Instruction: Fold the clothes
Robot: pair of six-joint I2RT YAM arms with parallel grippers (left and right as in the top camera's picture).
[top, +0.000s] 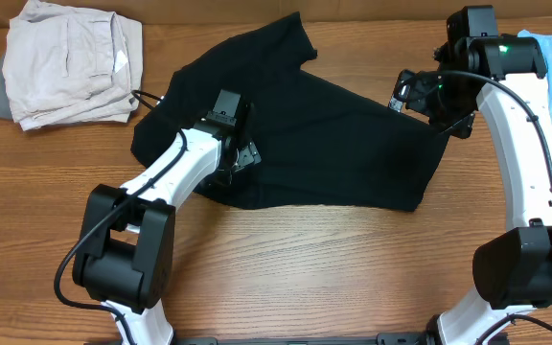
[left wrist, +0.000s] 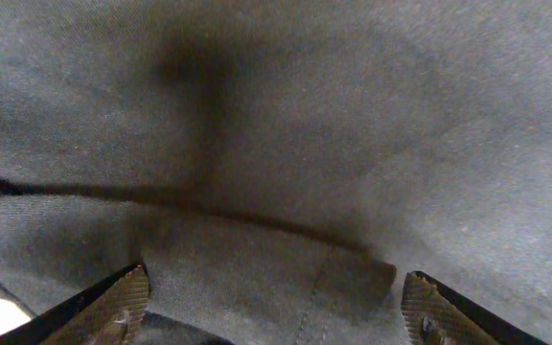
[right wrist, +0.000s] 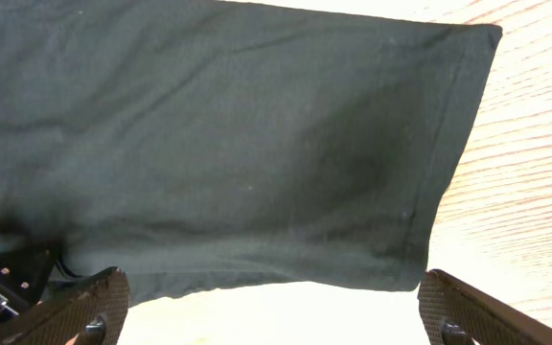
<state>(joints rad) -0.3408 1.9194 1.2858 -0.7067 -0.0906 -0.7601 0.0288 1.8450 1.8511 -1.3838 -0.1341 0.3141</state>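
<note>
Although spread wide and pinching nothing, hangs close over the T-shirt (top: 333, 144) with the left gripper (top: 242, 153), at centre left of the overhead frame. Rumpled cloth, across the middle of the table (top: 286, 259). Easy to catch two layers at once at that fold, or to drag the cloth. Spread too at the right gripper (top: 405, 96), near the hem at upper right; may slip off so thin an edge.
</note>
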